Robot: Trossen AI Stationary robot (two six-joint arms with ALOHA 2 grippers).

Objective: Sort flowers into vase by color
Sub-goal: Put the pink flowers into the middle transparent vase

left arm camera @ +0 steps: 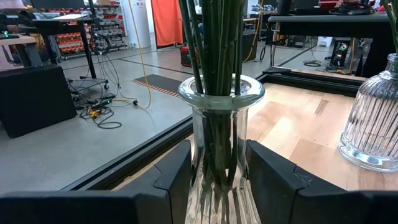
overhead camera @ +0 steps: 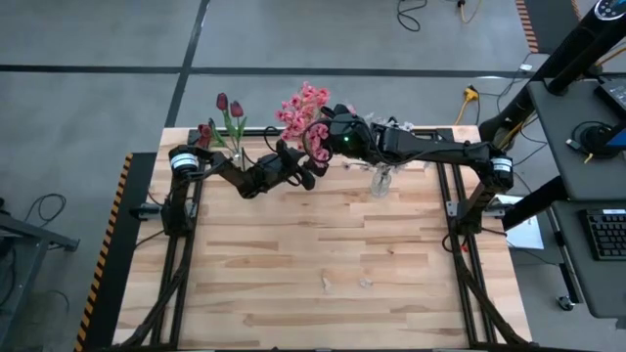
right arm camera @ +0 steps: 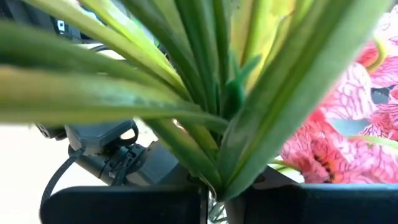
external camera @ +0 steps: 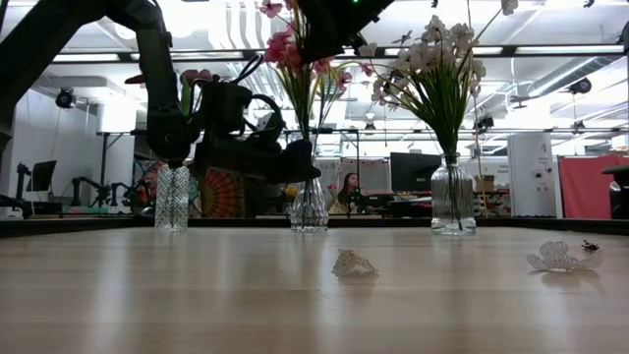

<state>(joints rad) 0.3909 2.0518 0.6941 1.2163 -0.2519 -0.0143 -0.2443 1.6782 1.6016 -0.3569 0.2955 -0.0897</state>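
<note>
On the table [overhead camera: 323,254], the left tool [left arm camera: 214,186] clamps the middle vase [left arm camera: 219,124]. The right tool [right arm camera: 214,202], clenched on a pink flower's [overhead camera: 303,103] stem above it, could snag neighbouring stems and tip the vase.

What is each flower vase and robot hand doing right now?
Middle vase: upright, holds pink flowers, gripped by left hand.
Right hand: shut on pink-flower stems above that vase.
Right vase: upright, holds white flowers.
Left vase: upright, holds red tulips.
Loose blossoms: lying on table.
</note>
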